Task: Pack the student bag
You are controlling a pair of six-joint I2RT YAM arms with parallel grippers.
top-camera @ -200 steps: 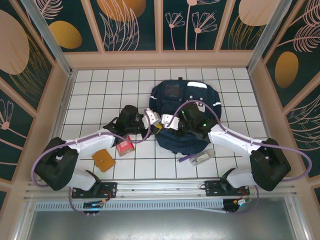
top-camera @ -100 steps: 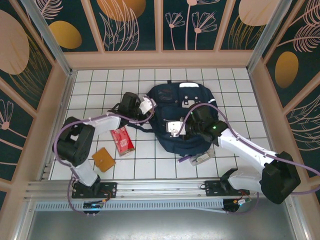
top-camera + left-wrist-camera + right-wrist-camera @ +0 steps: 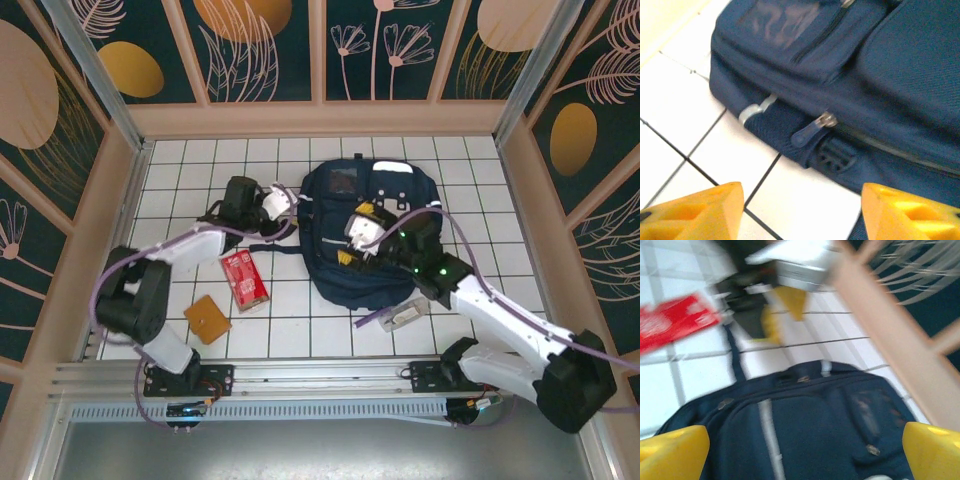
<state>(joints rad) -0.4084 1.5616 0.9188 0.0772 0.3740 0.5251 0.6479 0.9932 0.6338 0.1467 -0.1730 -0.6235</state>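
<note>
My left gripper, fingers apart, sits at the student bag's left side; my right gripper, fingers spread wide, hovers over it.

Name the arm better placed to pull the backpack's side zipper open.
Left, probably. The left gripper, jaws open, faces the zipper pull on the side of the student bag, close ahead. The right gripper hovers open above the bag's front, away from that pull.

Bag: one. Red packet: one. Orange-brown flat square: one. Pale grey item at bag's near edge: probably one, too small to be sure.
</note>
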